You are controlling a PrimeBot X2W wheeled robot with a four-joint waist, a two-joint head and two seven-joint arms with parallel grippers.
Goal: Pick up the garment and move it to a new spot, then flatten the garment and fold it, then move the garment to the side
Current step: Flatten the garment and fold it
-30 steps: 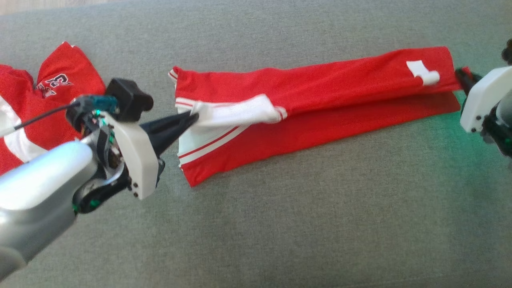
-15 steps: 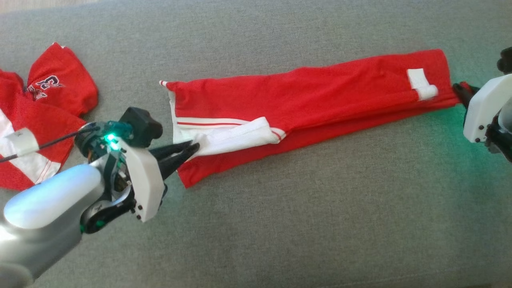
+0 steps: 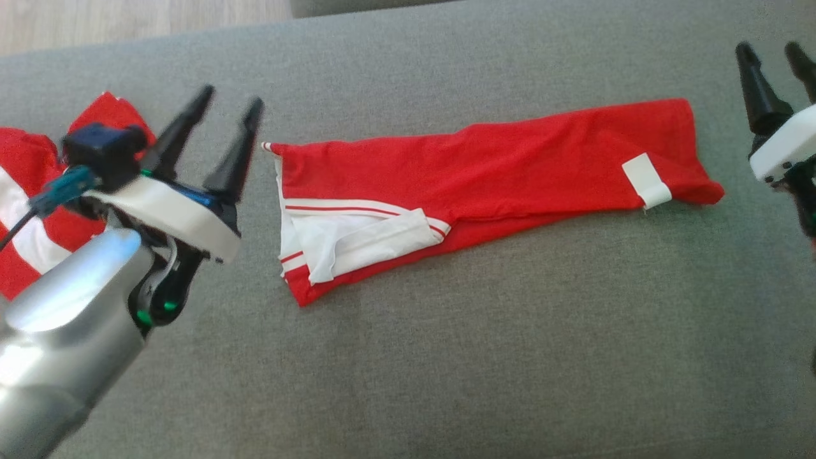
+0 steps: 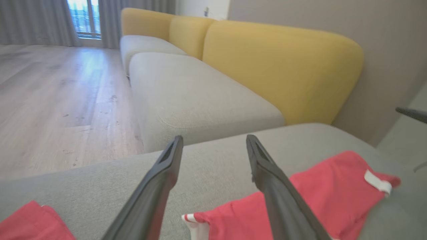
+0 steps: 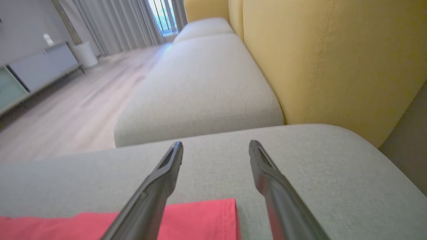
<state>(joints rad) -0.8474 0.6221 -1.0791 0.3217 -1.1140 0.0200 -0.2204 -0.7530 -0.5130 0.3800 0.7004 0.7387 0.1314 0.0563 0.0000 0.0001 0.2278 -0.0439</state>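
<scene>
Underneath everything lies a broad grey cushion [image 3: 446,370], its woven cloth flat and even, and past its far edge runs a pale wooden floor [image 4: 50,93]. Beyond the cushion, in the left wrist view, a long light grey sofa seat [image 4: 193,96] stretches away with a yellow backrest [image 4: 283,66] along one side, and grey curtains [image 4: 30,20] hang beside a bright window [image 4: 83,16] at the end of the room. The right wrist view adds a low pale cabinet [image 5: 43,65] against the wall and a white bin [image 5: 81,53] next to it. The garment [image 3: 484,159], red with white stripes, lies folded into a long narrow strip across the middle of the cushion. Its end toward the robot's left has a white striped panel [image 3: 363,239] turned up on top, and its end toward the right carries a small white label [image 3: 645,180]. A second red and white shirt [image 3: 25,191] lies crumpled at the left edge of the cushion, partly hidden behind the left arm. The left gripper [image 3: 232,95] hovers just beside the garment's left end, fingers spread and holding nothing; the right gripper [image 3: 767,46] stands near the right end, apart from the cloth, its fingers likewise spread and empty
</scene>
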